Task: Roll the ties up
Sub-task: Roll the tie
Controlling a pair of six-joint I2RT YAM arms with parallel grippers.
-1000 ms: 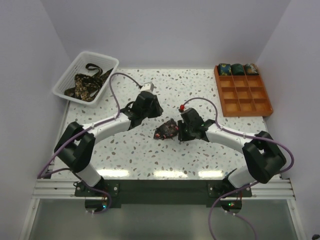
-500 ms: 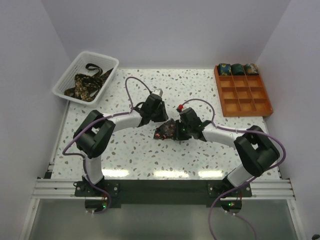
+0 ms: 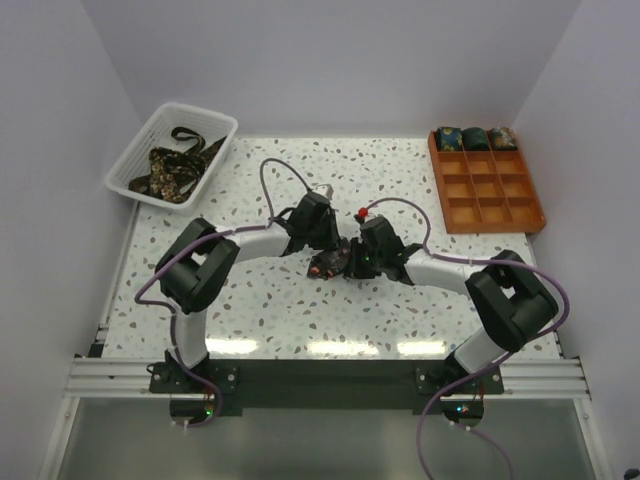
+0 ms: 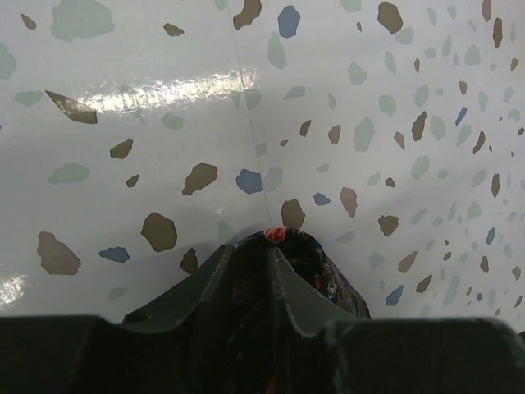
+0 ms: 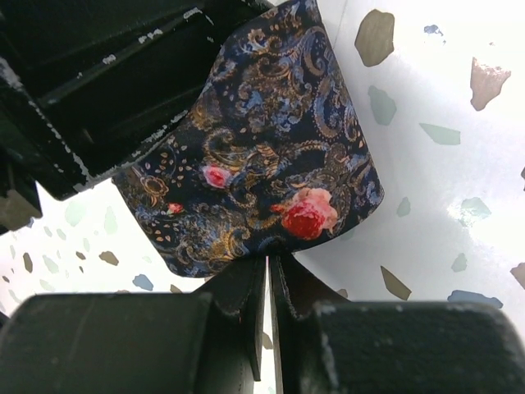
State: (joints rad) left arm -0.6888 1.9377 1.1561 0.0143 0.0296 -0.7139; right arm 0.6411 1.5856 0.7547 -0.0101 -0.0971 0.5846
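Item: one dark paisley tie (image 5: 262, 164), navy with gold scrolls and pink-red flowers, bunched into a short folded wad near the middle of the speckled table (image 3: 400, 170), held between the two claws where they meet. Left claw (image 4: 256, 250): fingers drawn almost together, with dark printed cloth between them and bulging out on one side; a small red spot of the print shows at the tips. It comes onto the wad from the far left side in the overhead view. Right claw (image 5: 268, 267): fingers closed to a thin slit, tips pressed against the lower edge of the cloth, pinching it; the left claw's black body lies just beyond the wad in this view, touching the fabric. Both claws sit low at the table surface, close to each other with only the wad between. Further stock: loose ties (image 3: 172, 165), unrolled and tangled, in a white basket (image 3: 215, 125) at the far left corner, well apart from the claws. Rolled ties (image 3: 475, 138), three compact rolls, side by side in the far row of an orange tray (image 3: 490, 205) at the far right; each roll is in its own compartment.
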